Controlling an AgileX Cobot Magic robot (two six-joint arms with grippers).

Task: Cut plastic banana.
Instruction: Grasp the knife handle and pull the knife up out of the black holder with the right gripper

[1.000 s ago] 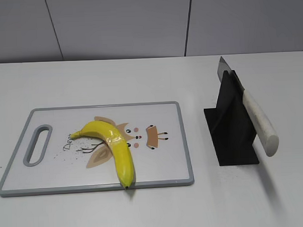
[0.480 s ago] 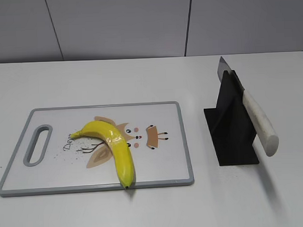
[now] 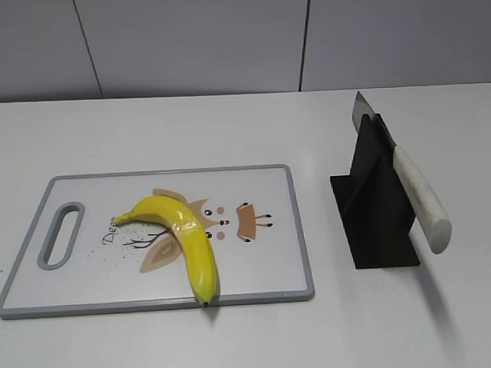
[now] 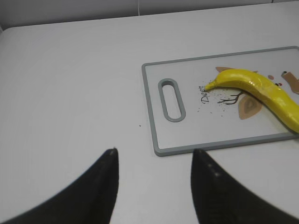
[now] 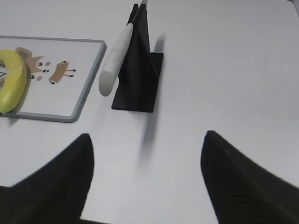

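Nothing has shifted over the last second: plastic banana [image 3: 183,235] lies uncut on the cutting board [image 3: 261,179], knife [image 3: 411,182] rests in its black stand [image 3: 380,220], and both left claw [image 4: 154,161] and right claw [image 5: 147,151] hang apart and empty above the worktop [image 3: 227,128], so cutting has not begun.

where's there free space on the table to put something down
Free: the white table behind the grey-rimmed cutting board, and the front strip. The board's right end is bare. Tighter: the gap between board and black knife stand; the yellow plastic banana fills the board's middle.
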